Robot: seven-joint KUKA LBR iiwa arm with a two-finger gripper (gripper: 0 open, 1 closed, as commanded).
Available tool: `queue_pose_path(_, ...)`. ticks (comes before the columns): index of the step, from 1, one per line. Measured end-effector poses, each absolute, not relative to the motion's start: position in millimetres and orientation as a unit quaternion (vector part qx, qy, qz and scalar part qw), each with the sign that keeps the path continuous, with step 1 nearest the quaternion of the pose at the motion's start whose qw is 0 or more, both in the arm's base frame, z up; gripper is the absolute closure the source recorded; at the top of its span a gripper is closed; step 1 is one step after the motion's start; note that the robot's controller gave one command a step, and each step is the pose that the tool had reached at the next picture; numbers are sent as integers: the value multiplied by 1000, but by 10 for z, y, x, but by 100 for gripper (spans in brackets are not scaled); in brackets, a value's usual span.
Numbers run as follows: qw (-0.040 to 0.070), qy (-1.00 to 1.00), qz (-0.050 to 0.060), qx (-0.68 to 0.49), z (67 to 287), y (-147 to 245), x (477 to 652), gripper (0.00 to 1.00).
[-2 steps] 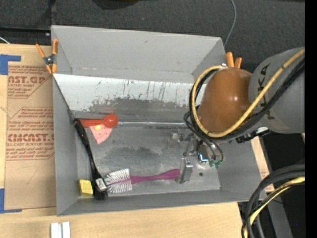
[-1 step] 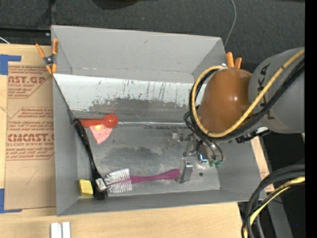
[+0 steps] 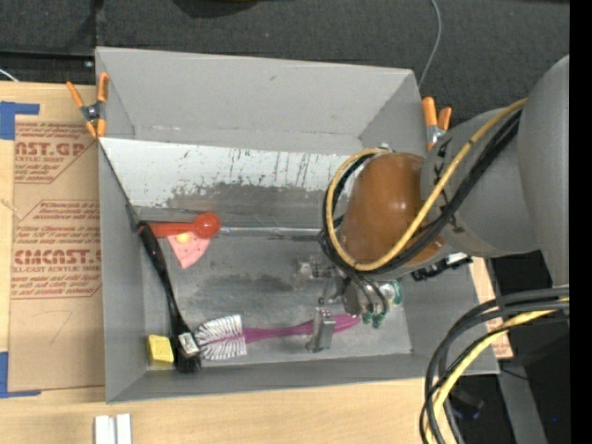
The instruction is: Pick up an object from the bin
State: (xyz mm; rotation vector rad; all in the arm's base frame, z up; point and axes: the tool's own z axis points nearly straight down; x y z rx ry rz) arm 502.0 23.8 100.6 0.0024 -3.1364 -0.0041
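I set the gripper at the pink brush handle, bristles away to the jaws' left. It's the thin part, probably easiest to pinch. Can't tell jaw state.

"CELL-CAST ACRYLIC SHEET" on cardboard

My arm reaches in from the right edge of the frame, its grey bulk filling the upper right. The orange cover on my wrist sits right of centre, looped by yellow and black cables. My tool points down, lower centre-right.
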Motion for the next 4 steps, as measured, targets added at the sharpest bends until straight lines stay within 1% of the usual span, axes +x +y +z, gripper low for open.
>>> queue_pose_path(1,-3,-1000,-1,-2,942,277,5059,0)
queue_pose_path(2,-3,-1000,-2,-5,805,297,5136,0)
queue_pose_path(3,-4,-995,-2,104,703,826,5352,0)
queue_pose_path(4,-3,-985,-1,174,701,-78,5182,0)
